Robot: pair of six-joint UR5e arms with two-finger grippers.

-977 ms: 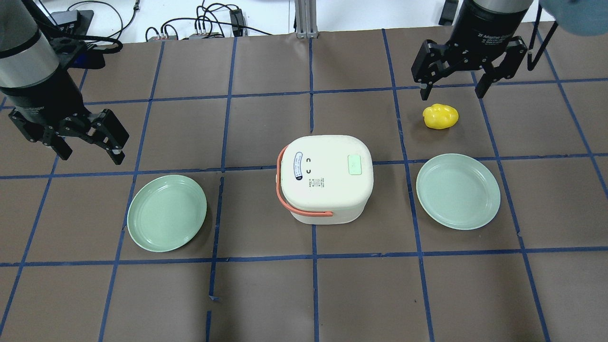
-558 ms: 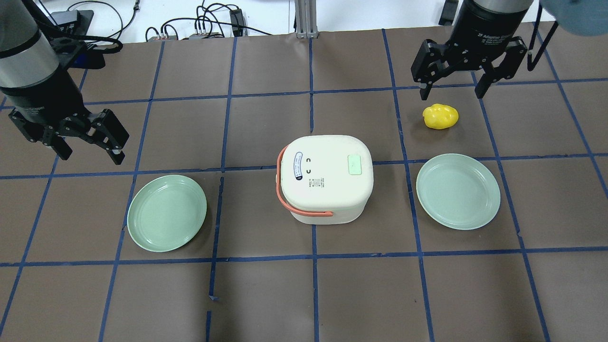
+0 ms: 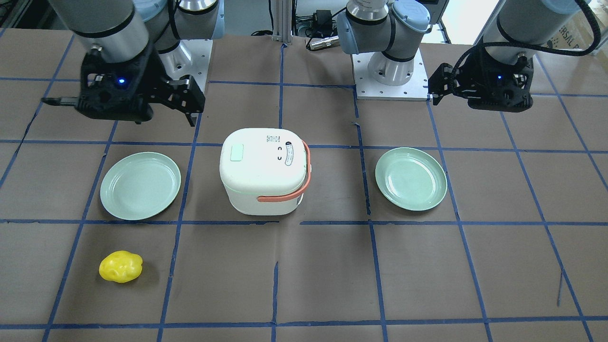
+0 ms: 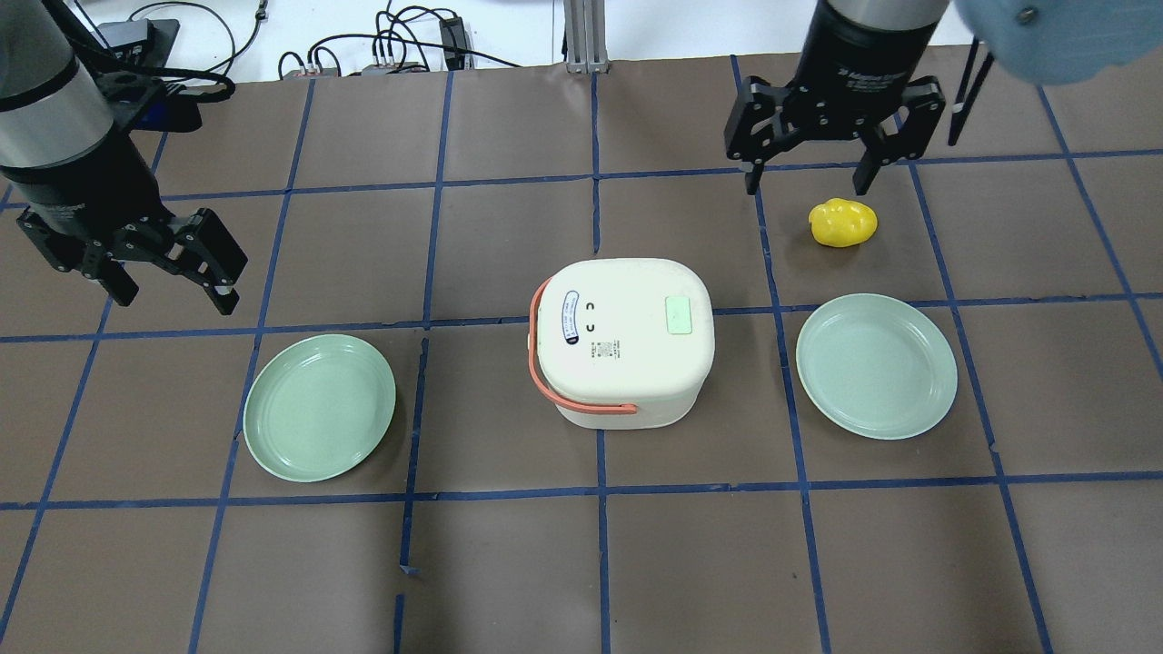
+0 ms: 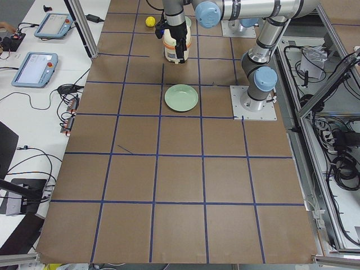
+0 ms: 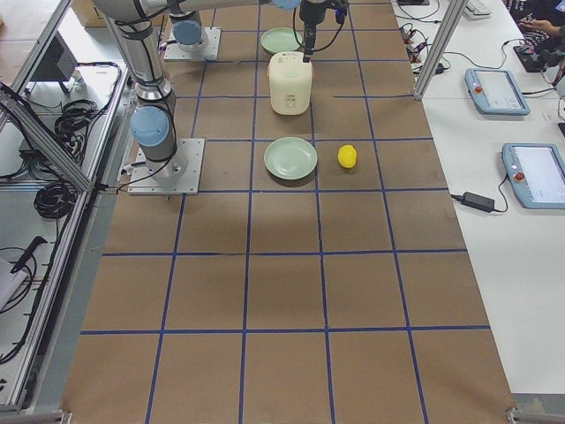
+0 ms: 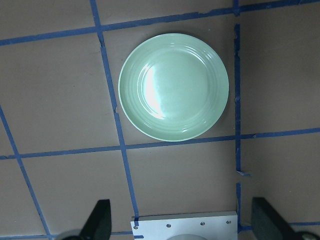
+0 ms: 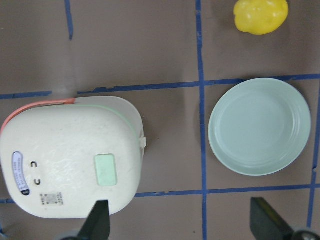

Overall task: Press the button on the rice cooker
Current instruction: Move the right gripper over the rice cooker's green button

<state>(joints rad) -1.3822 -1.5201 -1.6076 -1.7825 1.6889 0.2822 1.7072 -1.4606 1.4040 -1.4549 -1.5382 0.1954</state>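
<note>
The left arm is held high with the left gripper pointing downward, seemingly tilted a little, its jaws spread wide, while the right arm holds the right gripper straight down, fingers likewise wide apart and empty.

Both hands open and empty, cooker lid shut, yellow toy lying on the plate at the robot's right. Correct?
Not quite: the overhead view shows the yellow toy on the table, apart from the right plate. The left hand and right hand are open and empty, and the cooker lid is shut.
</note>
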